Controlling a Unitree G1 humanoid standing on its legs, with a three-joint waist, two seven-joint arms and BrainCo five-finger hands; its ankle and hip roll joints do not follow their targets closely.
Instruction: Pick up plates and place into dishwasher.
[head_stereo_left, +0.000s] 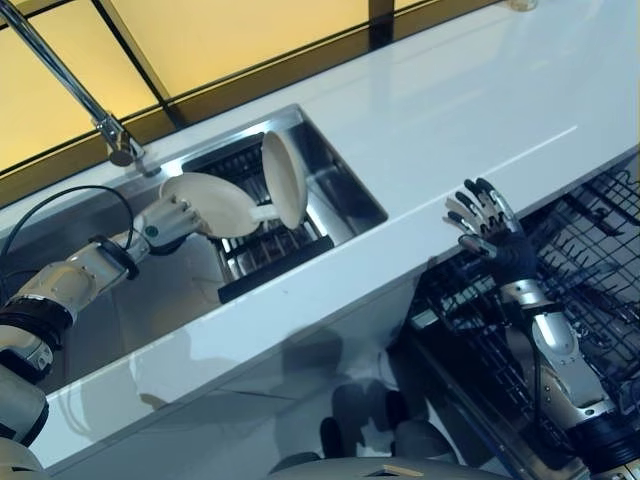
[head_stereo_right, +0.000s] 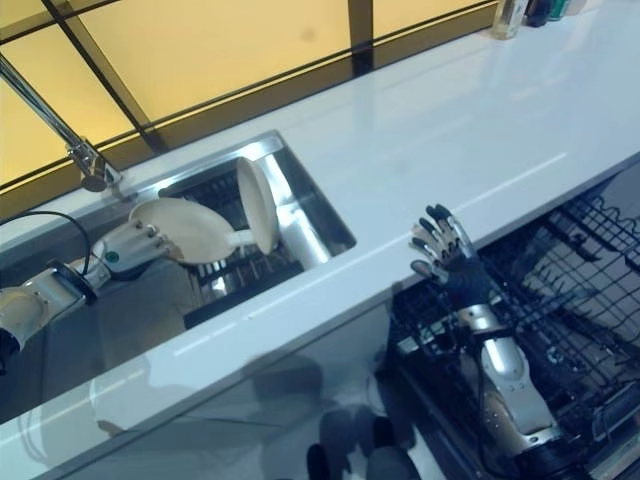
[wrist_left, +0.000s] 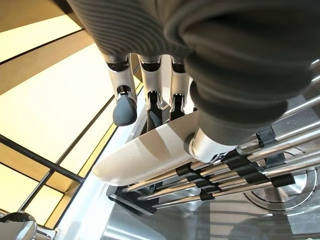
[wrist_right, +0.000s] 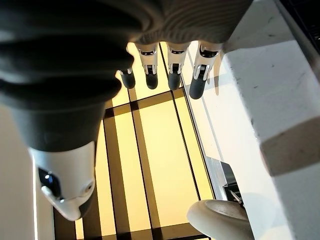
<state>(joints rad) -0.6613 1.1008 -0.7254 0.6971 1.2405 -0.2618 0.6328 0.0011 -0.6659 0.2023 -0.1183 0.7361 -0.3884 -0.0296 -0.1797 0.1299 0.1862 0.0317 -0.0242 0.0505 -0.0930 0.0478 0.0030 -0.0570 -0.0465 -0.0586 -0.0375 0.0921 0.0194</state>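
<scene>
Left hand (head_stereo_left: 172, 219) closed on rim of plate (head_stereo_left: 210, 203), held over rack (head_stereo_left: 268, 252) in sink (head_stereo_left: 330, 165); second plate (head_stereo_left: 283, 178) stood upright alongside. Right hand (head_stereo_left: 487, 222) open, idle by dishwasher basket (head_stereo_left: 590, 250). Pick-up step judged in hand; lift clear, carry across surface (head_stereo_left: 450, 110) needed next.

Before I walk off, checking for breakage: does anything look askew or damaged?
No damage shows. One plate stands upright in the sink rack; the left hand grips a second plate tilted above it. The right hand hovers open over the dishwasher rack.
</scene>
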